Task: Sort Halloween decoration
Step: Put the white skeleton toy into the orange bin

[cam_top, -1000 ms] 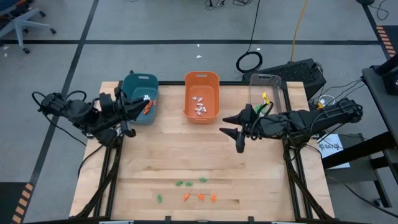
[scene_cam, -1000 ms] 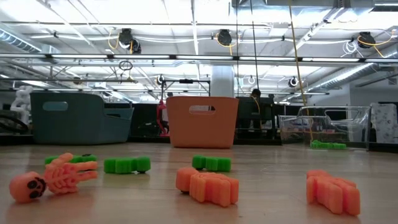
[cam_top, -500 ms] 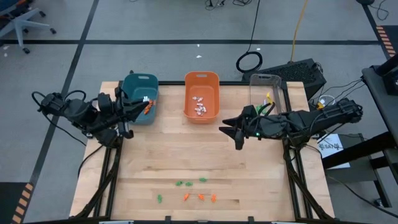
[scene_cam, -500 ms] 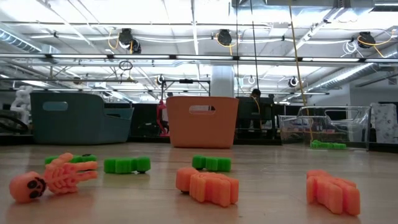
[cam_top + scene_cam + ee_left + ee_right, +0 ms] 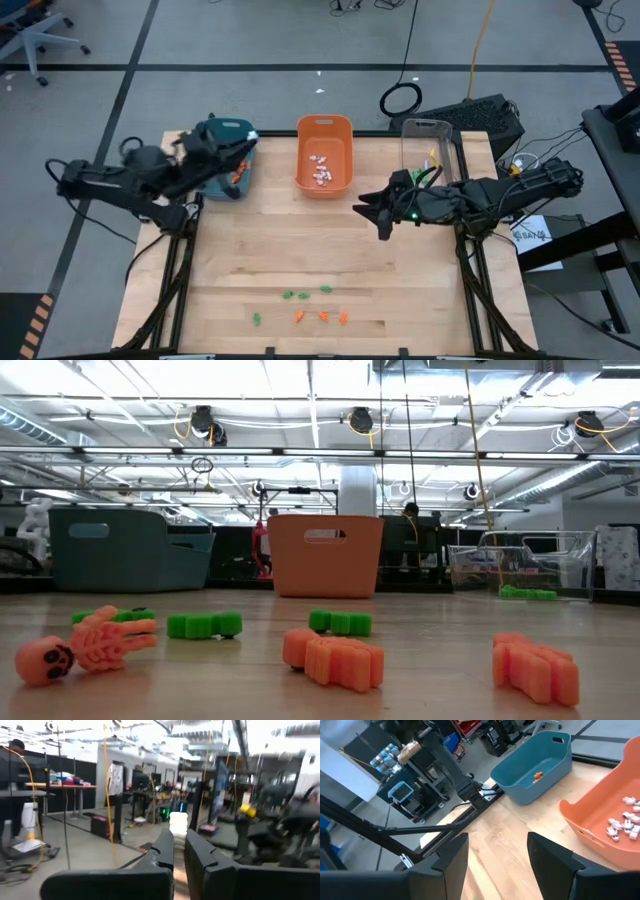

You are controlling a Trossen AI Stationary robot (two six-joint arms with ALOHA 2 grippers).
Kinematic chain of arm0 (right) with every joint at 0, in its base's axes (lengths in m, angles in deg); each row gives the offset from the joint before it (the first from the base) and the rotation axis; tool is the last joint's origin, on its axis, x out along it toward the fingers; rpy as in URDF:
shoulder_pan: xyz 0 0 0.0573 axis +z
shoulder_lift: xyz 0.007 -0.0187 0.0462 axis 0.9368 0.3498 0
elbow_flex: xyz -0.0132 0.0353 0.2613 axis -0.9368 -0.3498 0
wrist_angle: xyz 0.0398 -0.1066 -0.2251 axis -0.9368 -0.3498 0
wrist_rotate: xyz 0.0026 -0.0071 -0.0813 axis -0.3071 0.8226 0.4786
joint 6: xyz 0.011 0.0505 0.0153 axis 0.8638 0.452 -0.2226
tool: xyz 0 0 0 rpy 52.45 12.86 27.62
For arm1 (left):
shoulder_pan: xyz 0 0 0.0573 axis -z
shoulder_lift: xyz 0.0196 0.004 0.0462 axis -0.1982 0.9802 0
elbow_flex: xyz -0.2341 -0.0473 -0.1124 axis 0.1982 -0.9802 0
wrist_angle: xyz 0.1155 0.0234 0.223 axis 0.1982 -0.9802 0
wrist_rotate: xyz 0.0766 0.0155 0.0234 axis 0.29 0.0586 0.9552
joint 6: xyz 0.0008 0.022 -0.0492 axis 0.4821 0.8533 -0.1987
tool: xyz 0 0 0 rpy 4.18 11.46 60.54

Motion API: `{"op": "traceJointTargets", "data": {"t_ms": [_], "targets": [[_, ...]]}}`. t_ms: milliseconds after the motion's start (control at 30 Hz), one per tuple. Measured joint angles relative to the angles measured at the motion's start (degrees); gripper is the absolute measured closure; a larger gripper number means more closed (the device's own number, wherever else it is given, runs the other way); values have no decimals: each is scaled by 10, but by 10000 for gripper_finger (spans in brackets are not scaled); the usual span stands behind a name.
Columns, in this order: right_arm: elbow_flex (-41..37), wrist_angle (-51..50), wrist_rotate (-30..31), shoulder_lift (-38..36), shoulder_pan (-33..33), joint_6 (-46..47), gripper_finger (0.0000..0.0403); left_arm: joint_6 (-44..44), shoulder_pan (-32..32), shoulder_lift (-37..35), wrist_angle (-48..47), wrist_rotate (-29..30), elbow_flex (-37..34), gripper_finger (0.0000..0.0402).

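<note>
— Where are the trinkets [image 5: 300, 305]?
— Bottom centre of the table [image 5: 250, 250].
— And the tools?
— Left tool [image 5: 245, 145], upper left over the teal bin [image 5: 213, 185], pressed together; right tool [image 5: 372, 212], centre right, spread, empty.

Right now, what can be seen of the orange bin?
The orange bin is a smooth, plastic-looking, rounded-rectangle tub with a handle slot in its end wall. It stands upright at the table's far edge, between the teal bin and the clear bin, apart from both. Small white trinkets lie inside it. Neither gripper touches it.
</note>
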State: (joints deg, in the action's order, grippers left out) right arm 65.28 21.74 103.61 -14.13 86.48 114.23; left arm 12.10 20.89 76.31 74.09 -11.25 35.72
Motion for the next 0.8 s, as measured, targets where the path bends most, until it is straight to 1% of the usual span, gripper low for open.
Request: {"op": "traceJointTargets", "data": {"t_ms": [167, 300, 367, 500, 600, 800], "targets": [[0, -10, 0, -9, -4, -27, 216, -7, -90, 61, -19, -68, 22, 388], [0, -34, 0, -27, -11, -48, 216, -59, -166, 125, -20, -146, 27, 388], [0, -55, 0, -39, -14, -50, 216, -60, -193, 160, -21, -178, 34, 388], [0, -107, 0, -66, -19, -49, 216, -79, -241, 225, -25, -221, 51, 388], [0, -145, 0, -84, -23, -49, 216, -100, -268, 274, -54, -239, 67, 388], [0, -190, 1, -104, -35, -73, 216, -106, -297, 366, -97, -245, 111, 388]]}}
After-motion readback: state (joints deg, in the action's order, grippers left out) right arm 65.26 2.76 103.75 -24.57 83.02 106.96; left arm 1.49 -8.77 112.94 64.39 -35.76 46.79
